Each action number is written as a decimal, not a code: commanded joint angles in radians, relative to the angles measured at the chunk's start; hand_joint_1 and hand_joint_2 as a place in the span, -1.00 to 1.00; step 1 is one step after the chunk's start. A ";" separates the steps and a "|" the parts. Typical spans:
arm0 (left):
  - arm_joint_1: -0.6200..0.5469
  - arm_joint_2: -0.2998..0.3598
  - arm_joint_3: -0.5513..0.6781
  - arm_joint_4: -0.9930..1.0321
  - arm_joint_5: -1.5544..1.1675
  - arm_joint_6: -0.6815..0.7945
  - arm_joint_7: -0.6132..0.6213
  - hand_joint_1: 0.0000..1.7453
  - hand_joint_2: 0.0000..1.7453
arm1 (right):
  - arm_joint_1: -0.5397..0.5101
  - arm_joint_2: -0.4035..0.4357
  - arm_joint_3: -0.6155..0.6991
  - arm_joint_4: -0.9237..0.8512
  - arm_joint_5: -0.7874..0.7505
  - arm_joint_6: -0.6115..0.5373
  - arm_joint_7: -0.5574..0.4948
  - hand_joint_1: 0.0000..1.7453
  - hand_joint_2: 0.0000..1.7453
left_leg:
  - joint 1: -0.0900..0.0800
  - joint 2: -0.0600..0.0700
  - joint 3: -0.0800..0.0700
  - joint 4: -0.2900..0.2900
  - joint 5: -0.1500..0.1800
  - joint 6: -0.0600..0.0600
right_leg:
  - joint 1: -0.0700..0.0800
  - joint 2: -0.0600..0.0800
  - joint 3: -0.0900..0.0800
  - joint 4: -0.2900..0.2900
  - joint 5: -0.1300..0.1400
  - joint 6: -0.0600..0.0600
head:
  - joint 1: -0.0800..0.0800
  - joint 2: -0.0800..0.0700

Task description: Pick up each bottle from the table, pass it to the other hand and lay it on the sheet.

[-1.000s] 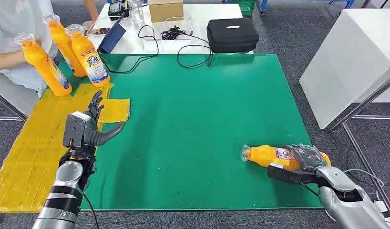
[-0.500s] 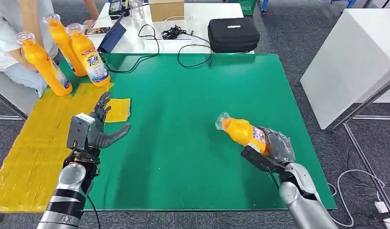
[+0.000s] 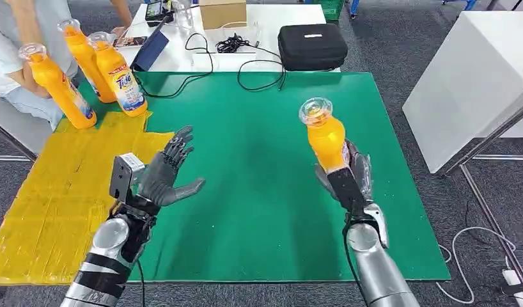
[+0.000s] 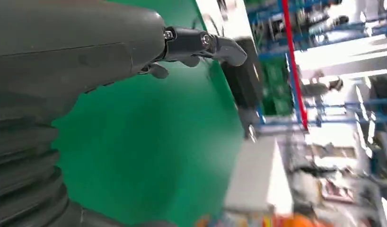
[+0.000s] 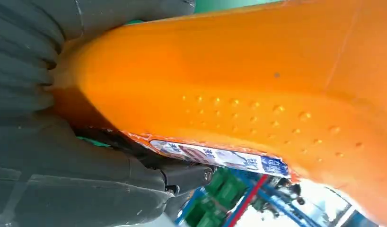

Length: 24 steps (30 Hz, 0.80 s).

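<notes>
The right robot hand (image 3: 350, 176) holds an orange bottle (image 3: 325, 137) by its lower part, with its fingers wrapped around it. The bottle stands nearly upright in the air, cap end up, above the right half of the green tabletop (image 3: 259, 128). In the right wrist view the orange bottle (image 5: 239, 85) sits tight against the hand (its label edge shows too).

The left robot hand (image 3: 164, 177) is wide open, fingers spread, and holds nothing. It hangs over the left part of the green tabletop, near the edge of the yellow sheet (image 3: 61, 185). The two hands are well apart, with bare green between them.

Three more orange bottles (image 3: 118, 77) stand upright at the far end of the yellow sheet, and a person's hand (image 3: 32, 48) is at the one farthest left. Past the far edge of the green lie a black case (image 3: 312, 45) and some cables (image 3: 246, 61).
</notes>
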 commanded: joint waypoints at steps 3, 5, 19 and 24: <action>-0.068 0.006 -0.099 0.056 0.035 -0.006 0.005 -1.00 1.00 | -0.126 0.075 0.027 0.212 -0.033 -0.008 -0.041 1.00 1.00 | 0.001 0.001 0.004 0.000 -0.001 -0.001 | 0.001 0.000 0.003 0.000 -0.001 -0.001 | 0.000 0.000; -0.080 -0.001 -0.115 0.072 0.050 -0.011 0.007 -1.00 1.00 | -0.145 0.096 0.048 0.251 -0.040 0.008 -0.055 1.00 1.00 | 0.000 0.001 0.003 0.000 -0.001 -0.001 | 0.000 0.000 0.003 0.000 -0.001 -0.001 | 0.000 0.000; -0.137 -0.028 -0.167 0.130 0.092 0.001 -0.002 -1.00 1.00 | -0.198 0.240 0.361 0.417 0.004 0.078 -0.074 1.00 1.00 | 0.002 0.003 0.006 0.000 -0.003 -0.002 | 0.002 0.002 0.004 0.001 -0.002 -0.002 | 0.000 0.000; -0.138 -0.032 -0.167 0.138 0.099 0.002 -0.007 -1.00 1.00 | -0.195 0.254 0.418 0.428 0.011 0.097 -0.073 1.00 1.00 | 0.001 0.001 0.003 -0.001 -0.001 -0.001 | 0.001 0.000 0.002 0.000 -0.001 -0.001 | 0.000 0.000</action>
